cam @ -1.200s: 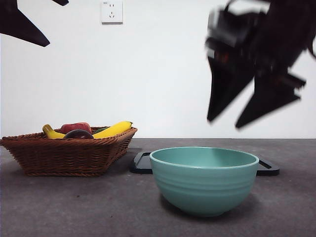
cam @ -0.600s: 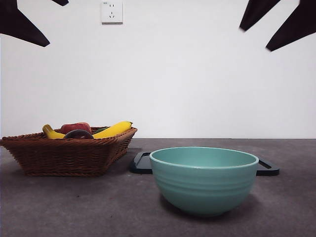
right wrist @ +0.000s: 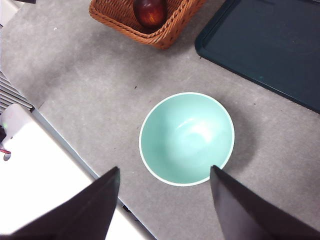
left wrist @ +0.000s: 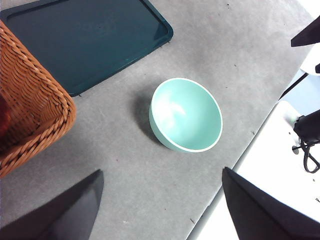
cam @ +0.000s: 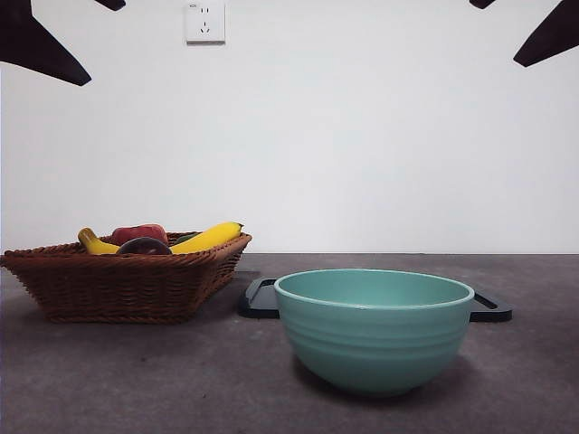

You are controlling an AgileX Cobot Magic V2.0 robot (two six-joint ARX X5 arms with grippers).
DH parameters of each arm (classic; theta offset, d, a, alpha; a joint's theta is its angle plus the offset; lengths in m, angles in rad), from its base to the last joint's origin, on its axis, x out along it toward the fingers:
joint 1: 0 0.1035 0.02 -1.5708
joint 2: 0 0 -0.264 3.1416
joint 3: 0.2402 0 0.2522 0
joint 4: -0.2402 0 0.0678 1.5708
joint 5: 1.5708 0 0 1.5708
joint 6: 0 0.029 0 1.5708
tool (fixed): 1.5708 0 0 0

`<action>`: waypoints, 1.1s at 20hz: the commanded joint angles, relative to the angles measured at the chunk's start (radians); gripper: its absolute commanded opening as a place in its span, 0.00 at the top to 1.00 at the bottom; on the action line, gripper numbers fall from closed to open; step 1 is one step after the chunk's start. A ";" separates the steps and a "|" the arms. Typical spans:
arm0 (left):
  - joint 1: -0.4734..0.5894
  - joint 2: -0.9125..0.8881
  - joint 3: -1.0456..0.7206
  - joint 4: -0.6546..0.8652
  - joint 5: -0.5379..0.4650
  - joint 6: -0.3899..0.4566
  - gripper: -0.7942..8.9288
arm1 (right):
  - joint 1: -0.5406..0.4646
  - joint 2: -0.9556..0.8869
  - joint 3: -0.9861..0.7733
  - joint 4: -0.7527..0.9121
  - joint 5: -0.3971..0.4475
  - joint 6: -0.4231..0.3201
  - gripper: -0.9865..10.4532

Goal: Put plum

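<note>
The plum point(cam: 143, 245), dark maroon and glossy, lies in the wicker basket point(cam: 127, 280) at the left, between the bananas point(cam: 208, 238) and a redder fruit point(cam: 137, 232). The right wrist view shows the plum point(right wrist: 149, 11) near the basket's corner point(right wrist: 165, 35). The teal bowl point(cam: 374, 330) stands empty at the centre front. My right gripper point(right wrist: 165, 205) hangs high over the bowl point(right wrist: 186, 138), open and holding nothing. My left gripper point(left wrist: 160, 210) is also high and open, with the bowl point(left wrist: 186, 114) below it and the basket point(left wrist: 30, 100) to one side.
A dark tray point(cam: 488, 307) lies flat behind the bowl, beside the basket; it is bare in the left wrist view point(left wrist: 85, 40). Black arm tips show at the top left corner point(cam: 45, 45) and top right corner point(cam: 547, 36). The table's front edge borders a white surface point(right wrist: 45, 165).
The arm on the right has risen from above the bowl to the top right corner, jaws open throughout. The arm at the top left, the fruit and the bowl have not moved.
</note>
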 commanded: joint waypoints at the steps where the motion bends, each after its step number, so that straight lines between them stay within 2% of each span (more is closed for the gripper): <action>1: -0.005 0.005 0.019 0.002 0.009 0.011 0.53 | 0.006 0.005 0.020 0.007 -0.004 0.003 0.66; 5: -0.005 0.005 0.019 0.002 0.009 0.011 0.55 | 0.006 0.005 0.020 0.007 -0.003 0.003 0.67; 6: -0.005 0.005 0.019 0.002 0.009 0.011 0.63 | 0.006 0.005 0.020 0.007 -0.003 0.003 0.70; 7: -0.005 0.005 0.019 0.002 0.009 0.011 0.75 | 0.006 0.005 0.020 0.007 -0.003 0.003 0.77; 9: -0.005 0.005 0.019 0.003 0.009 0.011 0.91 | 0.006 0.005 0.020 0.007 0.005 0.002 0.91; 22: -0.005 0.005 0.019 0.006 0.009 0.011 0.91 | 0.006 0.003 0.020 0.031 0.011 0.003 0.91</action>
